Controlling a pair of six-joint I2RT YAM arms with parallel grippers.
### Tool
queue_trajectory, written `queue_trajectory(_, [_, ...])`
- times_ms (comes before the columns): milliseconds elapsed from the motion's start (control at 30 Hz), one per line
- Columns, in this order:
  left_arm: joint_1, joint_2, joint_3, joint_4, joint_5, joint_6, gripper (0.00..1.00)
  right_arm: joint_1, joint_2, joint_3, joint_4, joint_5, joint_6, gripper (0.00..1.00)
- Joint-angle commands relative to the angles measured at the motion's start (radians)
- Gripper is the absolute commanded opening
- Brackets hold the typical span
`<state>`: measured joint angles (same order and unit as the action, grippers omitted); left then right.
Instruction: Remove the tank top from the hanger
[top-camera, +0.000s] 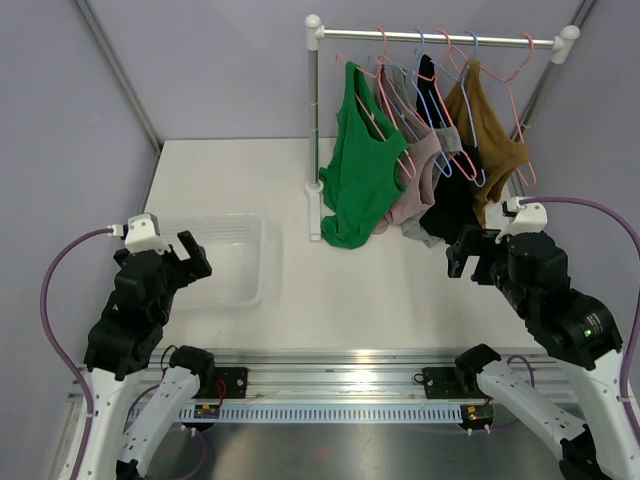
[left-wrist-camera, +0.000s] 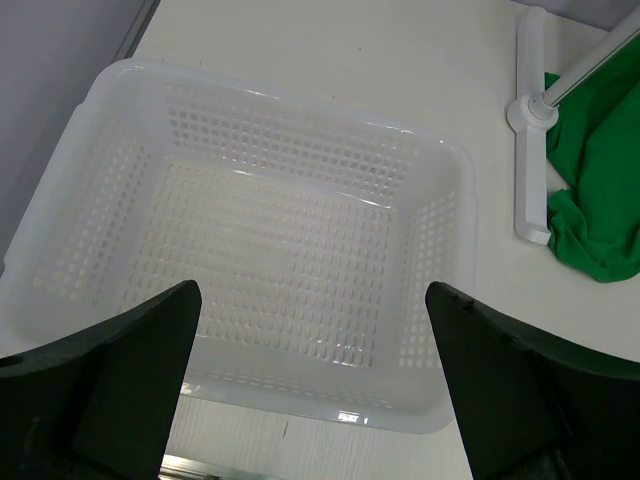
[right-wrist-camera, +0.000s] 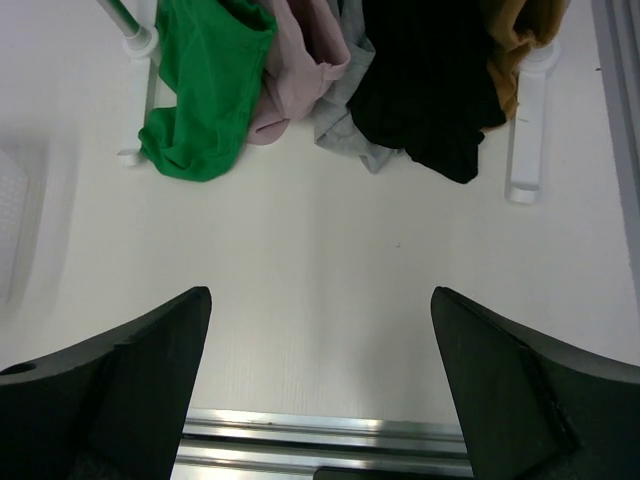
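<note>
From the top: looks down on a white table (top-camera: 380, 300). Finds a clothes rack (top-camera: 440, 38) at the far side, holding five tops on thin hangers (top-camera: 528, 45). Goes left to right: green top (top-camera: 360, 180), pink top (top-camera: 415, 185), grey top (top-camera: 453, 138), black top (top-camera: 455, 200), brown top (top-camera: 490, 130). Shows a white basket (top-camera: 255, 265) on the left part of the table, well apart from the rack. Puts the left gripper (top-camera: 185, 255) up over the basket's near side and the right gripper (top-camera: 468, 252) in front of the black top and brown top, touching no top.

From the left wrist: looks straight down into the basket. Shows both fingers (left-wrist-camera: 130, 380) spread wide, holding nothing. Catches the rack's foot (left-wrist-camera: 530, 170) and a bit of the green top at the right edge.

From the right wrist: shows fingers spread wide here too, holding nothing, over bare table. Finds all five tops along the top edge, hanging on the rack, with the green top hanging just beside one foot.
</note>
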<state>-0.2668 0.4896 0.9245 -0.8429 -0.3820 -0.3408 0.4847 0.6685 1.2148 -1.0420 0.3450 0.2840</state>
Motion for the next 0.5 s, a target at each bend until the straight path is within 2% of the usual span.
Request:
queue_trajectory(0, [-0.003,-0.013,-0.004,0.053,-0.023,-0.010,0.99,0.008,0.002,0.003,0.098,-0.089,-0.011,0.99])
queue_trajectory(233, [-0.003,-0.011,-0.009,0.057,-0.012,-0.010,0.99,0.008,0.123,0.095,0.237,-0.224,-0.005,1.00])
queue_trajectory(400, [-0.003,-0.002,-0.012,0.061,-0.003,-0.009,0.99,0.008,0.291,0.262,0.309,-0.285,-0.055,0.99])
queue_trajectory(467, [-0.003,-0.002,-0.012,0.061,0.000,-0.009,0.99,0.008,0.385,0.348,0.326,-0.299,-0.094,0.95])
